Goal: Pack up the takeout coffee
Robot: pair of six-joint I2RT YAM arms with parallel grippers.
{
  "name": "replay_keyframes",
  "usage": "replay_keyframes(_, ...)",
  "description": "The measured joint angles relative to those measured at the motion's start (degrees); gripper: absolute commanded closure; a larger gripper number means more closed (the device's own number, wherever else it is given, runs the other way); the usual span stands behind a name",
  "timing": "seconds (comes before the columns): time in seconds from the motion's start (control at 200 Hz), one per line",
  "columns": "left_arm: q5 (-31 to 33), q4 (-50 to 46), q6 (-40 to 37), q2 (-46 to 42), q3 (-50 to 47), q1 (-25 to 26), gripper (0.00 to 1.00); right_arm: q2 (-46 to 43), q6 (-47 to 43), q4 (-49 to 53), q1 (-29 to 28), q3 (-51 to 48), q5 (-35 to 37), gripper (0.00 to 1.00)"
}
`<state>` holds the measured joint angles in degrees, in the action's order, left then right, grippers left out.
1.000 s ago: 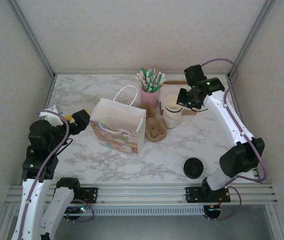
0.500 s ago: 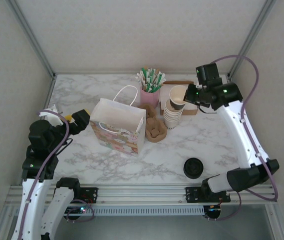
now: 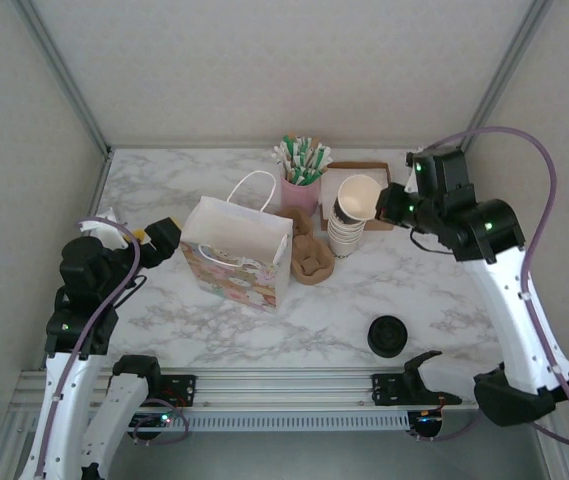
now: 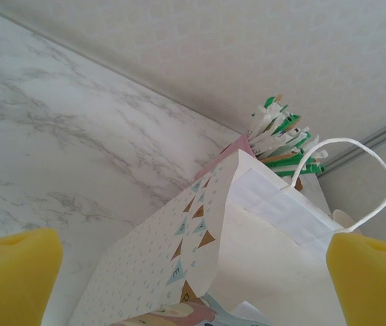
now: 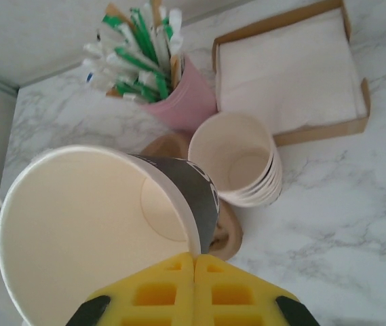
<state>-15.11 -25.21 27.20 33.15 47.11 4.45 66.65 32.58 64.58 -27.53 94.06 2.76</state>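
- One paper cup (image 3: 357, 197) hangs in the air just above the stack of cups (image 3: 345, 235) at the back of the counter (image 3: 164, 180). It is tipped over so its open mouth faces up and outward. It looks empty and has no lid on.
- The right claw (image 5: 194, 261) is closed right down, nipping the cup's wall at the rim between its yellow pads.
- The left claw (image 4: 193, 272) is spread wide with nothing in it, just beside the gift bag (image 3: 236, 255) and well apart from the cup.
- The black lids (image 3: 388, 336) lie on their own near the front of the counter.
- I'd judge the cup very light and thin-walled. A hard squeeze would dent it or push the mouth oval, and then a lid may not seat.
- Held by the rim alone, it could swing or slip. Once it is lidded, a gentle hold across the body below the lid looks the safer place to grip.
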Motion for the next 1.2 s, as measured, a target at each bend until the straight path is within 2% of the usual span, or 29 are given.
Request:
replay_keyframes(0.295, 0.7, -0.4, 0.0, 0.0, 0.0, 0.0, 0.00, -6.9, 3.6, 1.3, -5.7, -12.3, 0.0, 1.00)
replay_keyframes(0.486, 0.7, -0.4, 0.0, 0.0, 0.0, -0.1, 0.00, -11.3, 5.8, 0.6, -6.1, -21.0, 0.0, 1.00)
replay_keyframes(0.741, 0.7, -0.5, 0.0, 0.4, 0.0, -0.1, 0.00, -13.4, 9.9, -5.9, -6.2, -36.3, -0.9, 1.00)
replay_keyframes(1.021, 0.9, -0.6, 0.0, 0.4, 0.0, -0.1, 0.00, -12.4, 12.0, -9.7, -6.3, -42.9, 2.1, 1.00)
replay_keyframes(1.201, 1.1, -0.6, 0.0, 0.4, 0.0, -0.1, 0.00, -12.4, 13.4, -10.1, -6.3, -45.9, 6.8, 1.00)
